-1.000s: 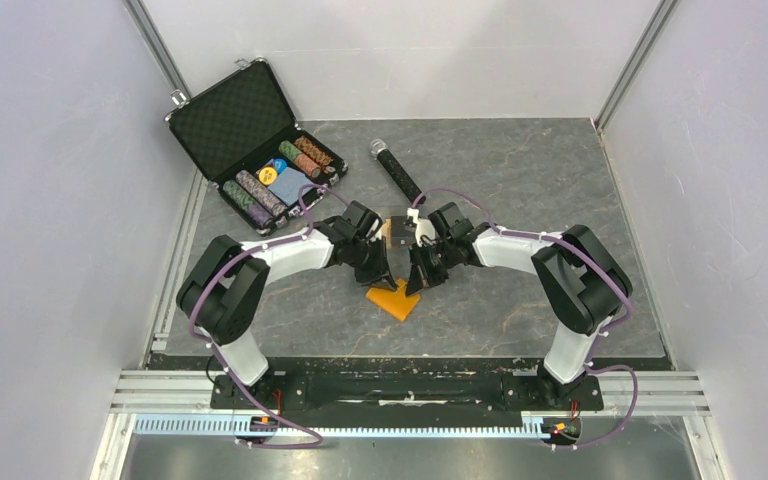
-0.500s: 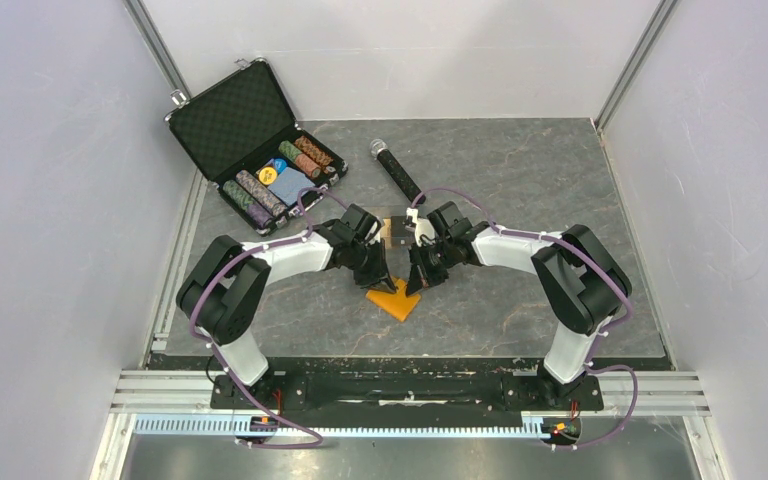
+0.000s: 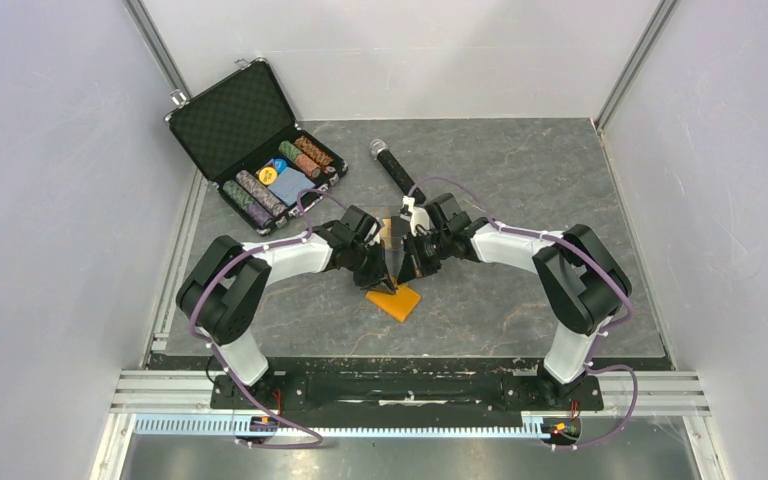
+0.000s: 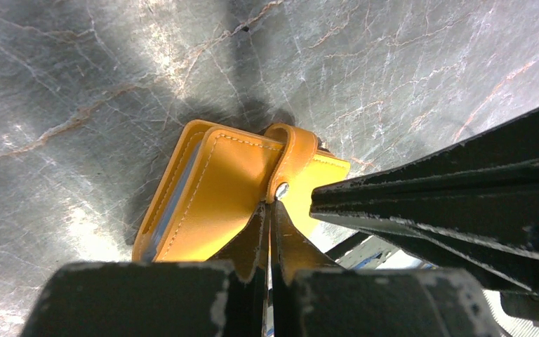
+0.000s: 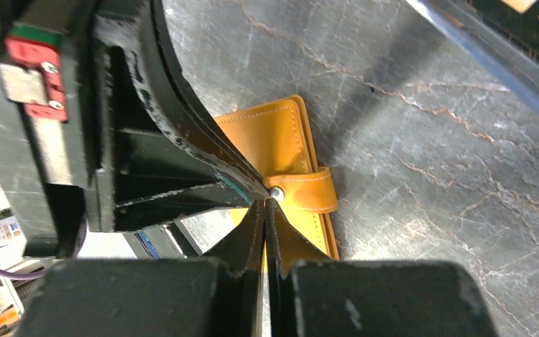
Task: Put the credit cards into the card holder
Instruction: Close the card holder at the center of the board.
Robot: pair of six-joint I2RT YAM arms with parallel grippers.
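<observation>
The orange card holder [image 3: 396,302] lies folded on the table, its strap [image 4: 293,151] wrapped over the front with the round snap [image 4: 281,188] showing. It also shows in the right wrist view [image 5: 277,133]. My left gripper [image 3: 384,282] and right gripper [image 3: 401,276] are both shut, their tips meeting at the snap from opposite sides. The left tips [image 4: 268,208] and the right tips [image 5: 265,205] sit right at the snap. A tan and dark credit card [image 3: 391,233] lies just behind the two wrists, mostly hidden by them.
An open black foam-lined case [image 3: 256,150] with poker chips stands at the back left. A black microphone [image 3: 396,171] lies behind the grippers. The table's front edge is just below the card holder.
The card holder still lies as it did. My right gripper has shifted a little, still beside the left gripper.
</observation>
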